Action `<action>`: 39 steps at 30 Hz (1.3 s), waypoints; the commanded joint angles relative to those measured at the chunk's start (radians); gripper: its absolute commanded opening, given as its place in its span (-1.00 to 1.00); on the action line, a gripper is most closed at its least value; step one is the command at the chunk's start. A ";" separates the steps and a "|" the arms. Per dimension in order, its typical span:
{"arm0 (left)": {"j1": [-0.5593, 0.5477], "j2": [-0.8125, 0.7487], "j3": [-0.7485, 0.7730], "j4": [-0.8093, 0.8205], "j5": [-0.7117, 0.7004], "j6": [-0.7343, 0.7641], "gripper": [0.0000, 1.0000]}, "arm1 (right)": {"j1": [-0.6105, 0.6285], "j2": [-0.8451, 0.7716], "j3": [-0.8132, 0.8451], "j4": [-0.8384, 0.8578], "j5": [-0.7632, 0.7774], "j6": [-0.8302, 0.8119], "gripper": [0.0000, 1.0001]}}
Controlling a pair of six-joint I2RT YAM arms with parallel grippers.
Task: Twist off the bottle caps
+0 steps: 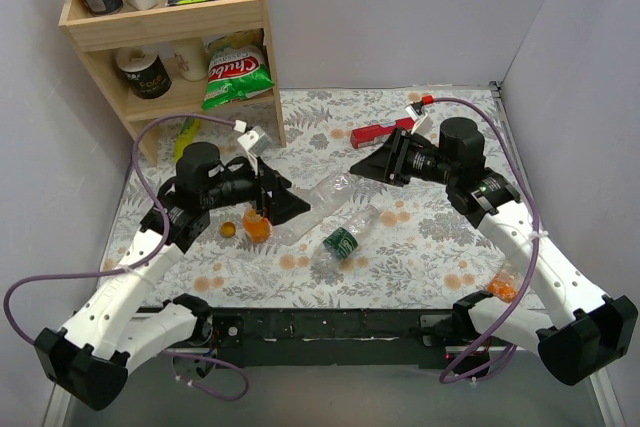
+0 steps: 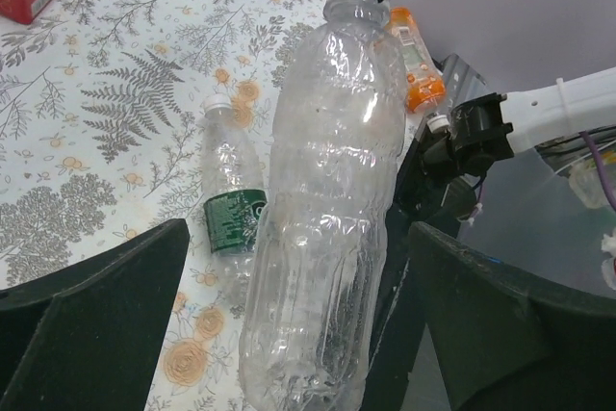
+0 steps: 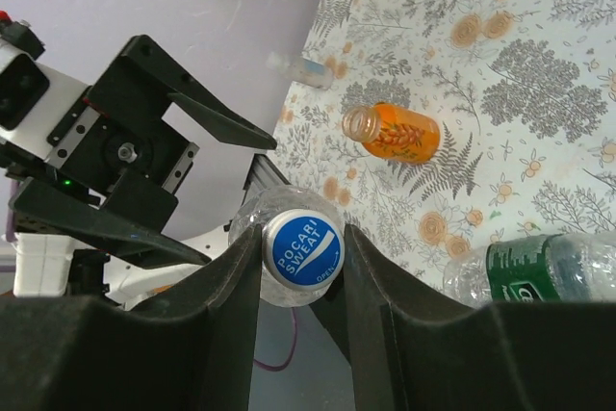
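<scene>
Floral table (image 1: 420,247): we are counting four bottles (image 1: 345,239). Mid-table, the right gripper (image 3: 303,238) is pinching the clear bottle (image 2: 327,190) by its cap (image 3: 303,249); the left gripper (image 2: 298,238) is gaping wide around its body.

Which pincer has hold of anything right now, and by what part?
The right pincer is shut on the cap of the clear bottle. The left pincer stands open around the bottle's body, gripping nothing.
</scene>
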 commanded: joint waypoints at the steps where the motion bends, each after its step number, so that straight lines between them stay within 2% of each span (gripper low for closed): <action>1: -0.060 0.050 0.057 -0.022 -0.054 0.081 0.96 | 0.003 -0.034 0.047 -0.032 0.037 -0.035 -0.97; 9: -0.258 0.182 0.085 -0.025 -0.164 0.103 0.96 | 0.005 -0.038 0.046 -0.045 0.051 -0.040 -0.97; 14: -0.294 0.225 0.073 0.016 -0.163 0.083 0.93 | 0.007 -0.031 0.039 -0.036 0.037 -0.044 -0.97; 15: -0.294 0.230 0.070 0.027 -0.157 0.057 0.83 | 0.007 -0.031 0.036 -0.034 0.034 -0.047 -0.97; 16: -0.292 0.242 0.065 0.038 -0.144 0.042 0.53 | 0.007 -0.032 0.035 -0.033 0.032 -0.053 -0.97; 17: -0.294 0.244 0.053 0.050 -0.137 0.028 0.40 | 0.007 -0.032 0.032 -0.031 0.031 -0.057 -0.97; 23: -0.294 0.227 -0.006 0.176 -0.074 -0.069 -0.17 | 0.005 -0.035 0.004 0.009 -0.015 -0.093 -0.97; 30: -0.257 0.231 -0.029 0.231 0.122 -0.130 -0.47 | 0.002 -0.015 -0.013 0.124 -0.159 -0.181 -0.97; 34: -0.208 0.201 -0.082 0.326 0.253 -0.225 -0.51 | -0.001 -0.014 -0.028 0.210 -0.261 -0.244 -0.97; 39: -0.193 0.199 -0.096 0.429 0.389 -0.337 -0.56 | 0.000 -0.037 -0.105 0.473 -0.431 -0.227 -0.97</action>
